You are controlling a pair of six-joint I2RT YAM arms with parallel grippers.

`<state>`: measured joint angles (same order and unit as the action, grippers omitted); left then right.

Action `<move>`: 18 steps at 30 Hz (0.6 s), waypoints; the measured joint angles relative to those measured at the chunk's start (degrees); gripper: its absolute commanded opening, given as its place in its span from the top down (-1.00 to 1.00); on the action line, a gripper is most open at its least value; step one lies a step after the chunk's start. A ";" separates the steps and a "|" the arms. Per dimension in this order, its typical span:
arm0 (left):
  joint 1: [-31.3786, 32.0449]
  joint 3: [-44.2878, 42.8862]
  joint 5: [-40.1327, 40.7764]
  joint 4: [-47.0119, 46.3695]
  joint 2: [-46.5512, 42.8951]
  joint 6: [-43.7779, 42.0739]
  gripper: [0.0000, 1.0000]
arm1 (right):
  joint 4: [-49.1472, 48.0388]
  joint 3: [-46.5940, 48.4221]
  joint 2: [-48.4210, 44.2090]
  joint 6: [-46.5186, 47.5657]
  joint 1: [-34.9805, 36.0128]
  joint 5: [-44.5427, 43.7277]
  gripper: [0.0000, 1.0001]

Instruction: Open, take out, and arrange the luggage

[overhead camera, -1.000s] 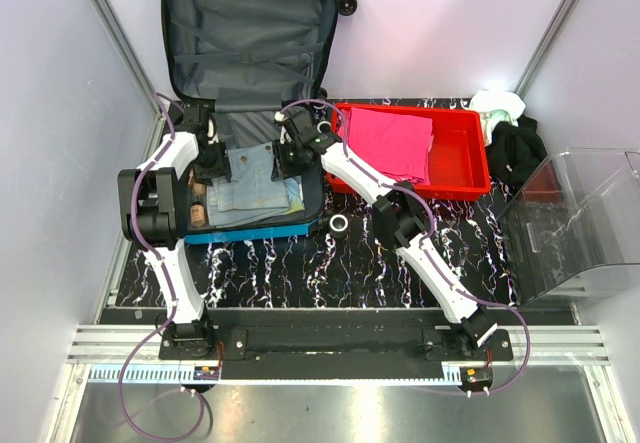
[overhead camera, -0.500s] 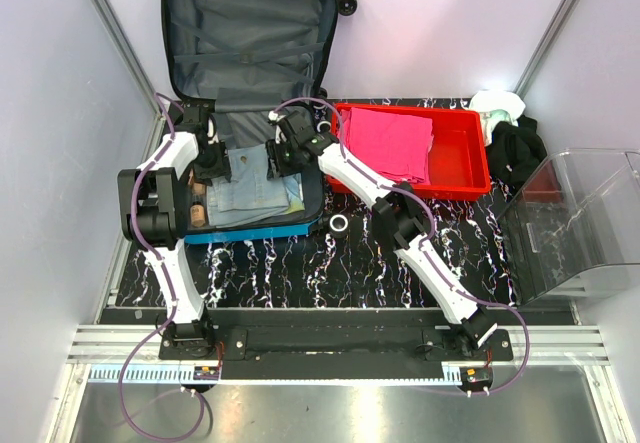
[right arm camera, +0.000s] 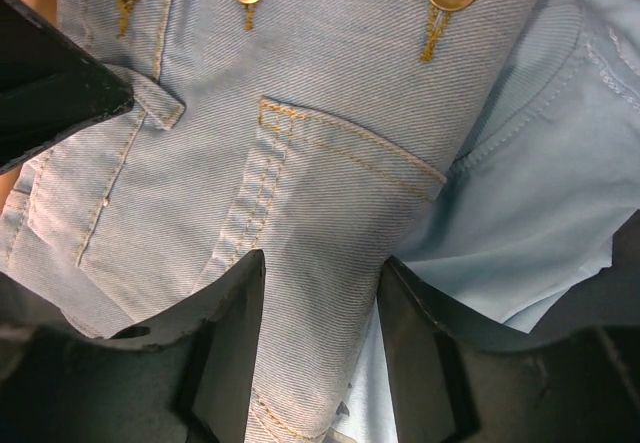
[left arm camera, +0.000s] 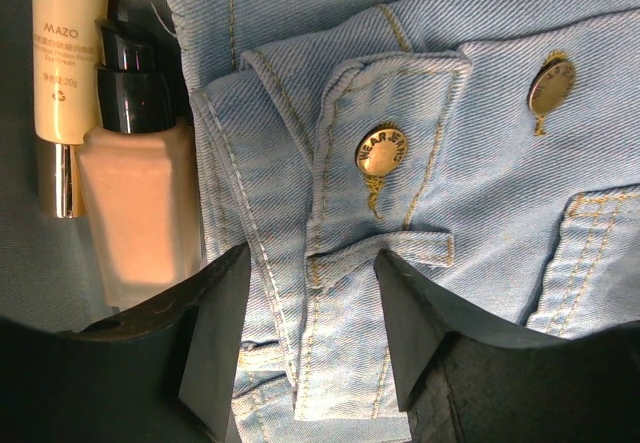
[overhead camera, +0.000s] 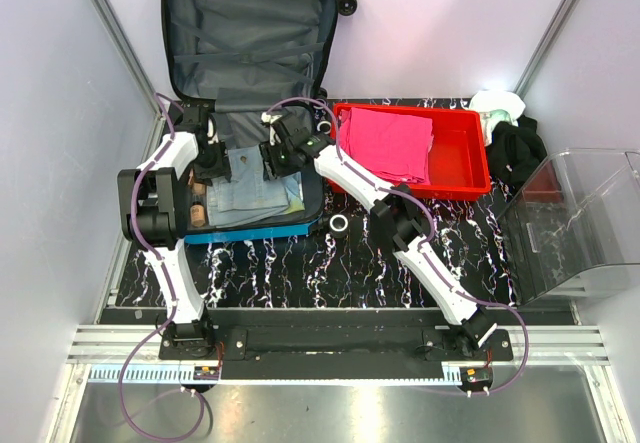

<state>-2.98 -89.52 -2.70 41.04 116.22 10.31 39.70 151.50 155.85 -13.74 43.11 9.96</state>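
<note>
The luggage (overhead camera: 245, 33) lies open at the back left, with its lid upright against the wall and its blue shell at the front. A folded light blue denim garment (overhead camera: 250, 188) lies in its lower half. My left gripper (overhead camera: 222, 163) is down on the garment's left part. In the left wrist view its fingers are apart over the denim (left arm camera: 470, 163). My right gripper (overhead camera: 272, 155) is on the garment's right part. In the right wrist view it (right arm camera: 322, 348) straddles a ridge of the denim (right arm camera: 330, 63).
A foundation bottle (left arm camera: 140, 213) and a cream tube (left arm camera: 65, 63) lie left of the denim, with a pale blue shirt (right arm camera: 540, 163) under it. To the right are a red tray (overhead camera: 480, 188) holding a pink cloth (overhead camera: 385, 143), a tape roll (overhead camera: 340, 225), black clothing (overhead camera: 515, 148) and a clear bin (overhead camera: 580, 223).
My right gripper has opened a little over the suitcase. My left arm has stayed where it was.
</note>
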 measured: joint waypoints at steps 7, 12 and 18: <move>0.00 0.00 -0.09 0.00 0.00 -0.26 -0.13 | -0.02 0.00 -0.37 1.14 0.46 -0.46 0.23; 0.00 0.00 -0.13 -0.02 0.00 -0.39 -0.13 | 0.00 0.00 -0.39 0.76 0.50 -0.57 -0.05; 0.00 0.00 -0.17 -0.11 0.00 -0.39 -0.13 | 0.66 0.13 -0.66 1.51 1.18 -3.98 -0.15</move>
<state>-2.98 -89.52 -2.87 40.93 116.22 9.91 40.36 151.63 155.20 -12.23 44.29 5.98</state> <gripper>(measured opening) 0.565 0.558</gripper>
